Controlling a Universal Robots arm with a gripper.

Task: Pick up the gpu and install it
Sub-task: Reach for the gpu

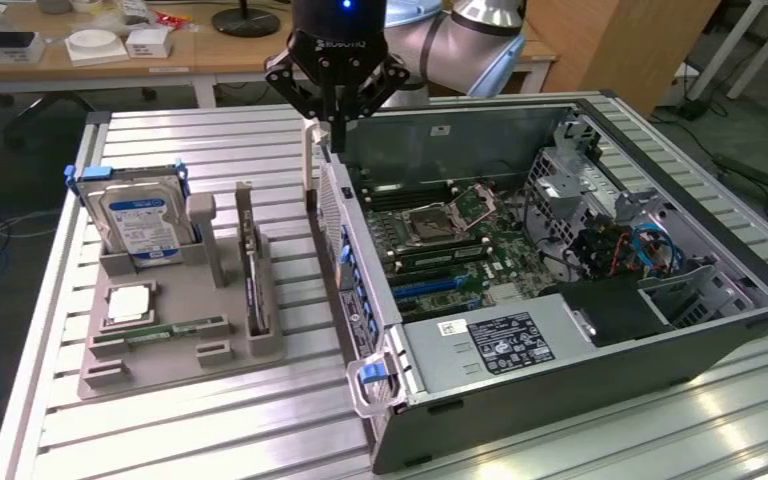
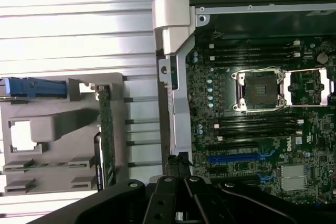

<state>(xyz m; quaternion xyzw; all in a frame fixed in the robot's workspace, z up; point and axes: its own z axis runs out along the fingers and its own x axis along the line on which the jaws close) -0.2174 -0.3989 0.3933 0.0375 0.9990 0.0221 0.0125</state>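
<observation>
The gpu stands on edge in a slot of the grey holder tray, at the exterior view's left of the open computer case. In the wrist view the gpu shows as a thin green and black strip. My gripper hangs shut above the case's rear wall, apart from the gpu, with nothing between its fingers. In the wrist view my gripper points down over the case edge beside the motherboard. A blue expansion slot lies on the board.
The holder tray also carries a silver hard drive with a blue-white label, a small processor chip and a green memory stick. Ribbed metal table lies all around. A desk with boxes stands behind.
</observation>
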